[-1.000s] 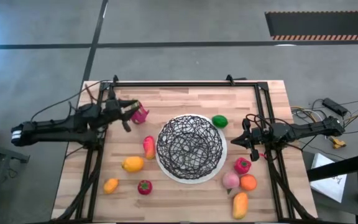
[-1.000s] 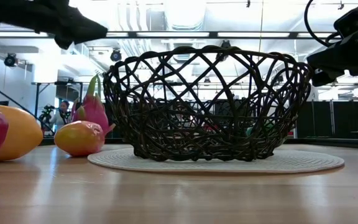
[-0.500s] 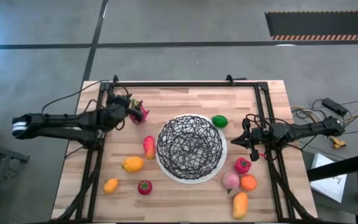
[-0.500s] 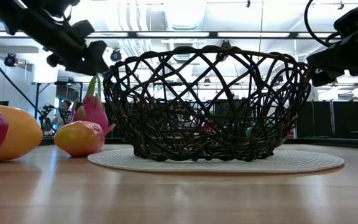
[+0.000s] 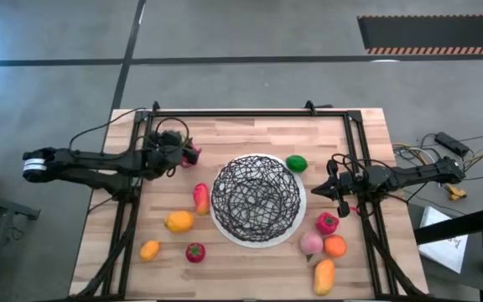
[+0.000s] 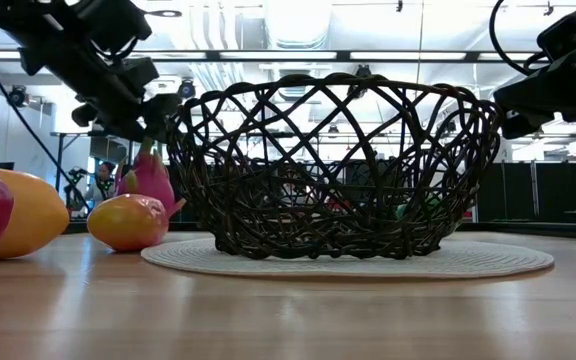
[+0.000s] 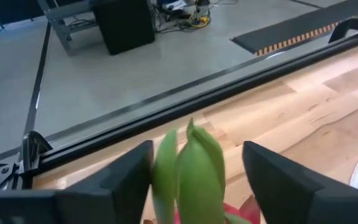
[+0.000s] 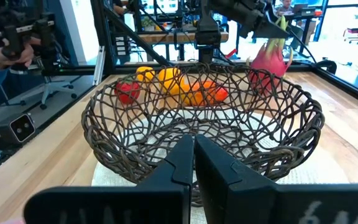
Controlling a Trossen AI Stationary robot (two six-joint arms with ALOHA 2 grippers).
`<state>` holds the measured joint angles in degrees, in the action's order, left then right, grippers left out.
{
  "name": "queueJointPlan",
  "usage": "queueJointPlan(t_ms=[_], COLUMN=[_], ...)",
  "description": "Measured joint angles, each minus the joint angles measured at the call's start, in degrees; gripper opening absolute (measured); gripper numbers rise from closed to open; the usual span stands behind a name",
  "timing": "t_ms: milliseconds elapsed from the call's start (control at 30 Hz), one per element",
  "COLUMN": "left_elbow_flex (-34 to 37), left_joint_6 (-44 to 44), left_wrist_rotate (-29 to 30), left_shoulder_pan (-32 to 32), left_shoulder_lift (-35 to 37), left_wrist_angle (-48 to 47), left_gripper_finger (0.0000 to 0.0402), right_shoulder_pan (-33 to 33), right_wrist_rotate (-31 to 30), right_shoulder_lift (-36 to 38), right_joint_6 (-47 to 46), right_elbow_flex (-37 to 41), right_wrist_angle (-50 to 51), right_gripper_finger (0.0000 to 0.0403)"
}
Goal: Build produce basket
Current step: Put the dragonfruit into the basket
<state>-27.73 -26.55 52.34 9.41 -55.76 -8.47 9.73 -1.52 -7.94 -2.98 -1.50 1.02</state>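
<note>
Near edge of the table (image 5: 250, 281): scattered produce, including a mango (image 5: 324, 275), an orange (image 5: 334, 246) and a peach (image 5: 311, 243), lies beside the empty basket (image 5: 257, 199). Mid-table, the right gripper (image 5: 340, 192) hovers just beside the basket's rim, fingers pressed together. Farther back, the left gripper (image 5: 177, 152) sits over the dragon fruit (image 5: 191, 154), its spread fingers (image 7: 277, 174) flanking the fruit's green leaf tips; contact cannot be determined.

no readable text, labels, brands or numbers on anything in view.
</note>
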Motion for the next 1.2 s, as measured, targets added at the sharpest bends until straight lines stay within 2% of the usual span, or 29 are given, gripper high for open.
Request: queueJointPlan(t_ms=[100, 267, 333, 500, 667, 767, 833, 1000, 1200], left_elbow_flex=[-0.1, -1.9, -3.5, -9.9, -14.2, -15.3, -15.5, -16.1, -21.4], left_joint_6=[1.0, 5.9, 9.1, 14.4, 19.2, 21.0, 21.9, 22.4, 22.4], left_wrist_rotate=[-1.2, -4.5, -5.8, -10.2, -24.7, -33.9, -37.8, -38.9, -38.8], left_shoulder_pan=[0.0, 0.0, -0.3, -2.7, -7.6, -10.9, -12.8, -14.7, -14.7], left_shoulder_lift=[0.0, 1.7, 2.7, 4.0, 2.7, -0.1, -2.8, -12.7, -26.0], left_wrist_angle=[0.0, -0.2, 0.4, 1.5, 12.4, 21.3, 26.9, 33.3, 33.9], left_gripper_finger=[0.016, 0.0043, 0.0013, 0.0011, 0.0002, 0.0001, 0.0001, 0.0001, 0.0], right_shoulder_pan=[0.0, 0.0, 0.0, 0.0, 0.0, 0.0, 0.0, 0.0, 0.0], right_wrist_rotate=[0.0, 0.0, 0.0, 0.0, 0.0, 0.0, 0.0, 0.0, 0.0], right_shoulder_lift=[0.0, 0.0, 0.0, 0.0, 0.0, 0.0, 0.0, 0.0, 0.0], right_joint_6=[0.0, 0.0, 0.0, 0.0, 0.0, 0.0, 0.0, 0.0, 0.0], right_elbow_flex=[0.0, 0.0, 0.0, 0.0, 0.0, 0.0, 0.0, 0.0, 0.0], right_wrist_angle=[0.0, 0.0, 0.0, 0.0, 0.0, 0.0, 0.0, 0.0, 0.0], right_gripper_finger=[0.0009, 0.0009, 0.0008, 0.0009, 0.0009, 0.0009, 0.0008, 0.0009, 0.0009])
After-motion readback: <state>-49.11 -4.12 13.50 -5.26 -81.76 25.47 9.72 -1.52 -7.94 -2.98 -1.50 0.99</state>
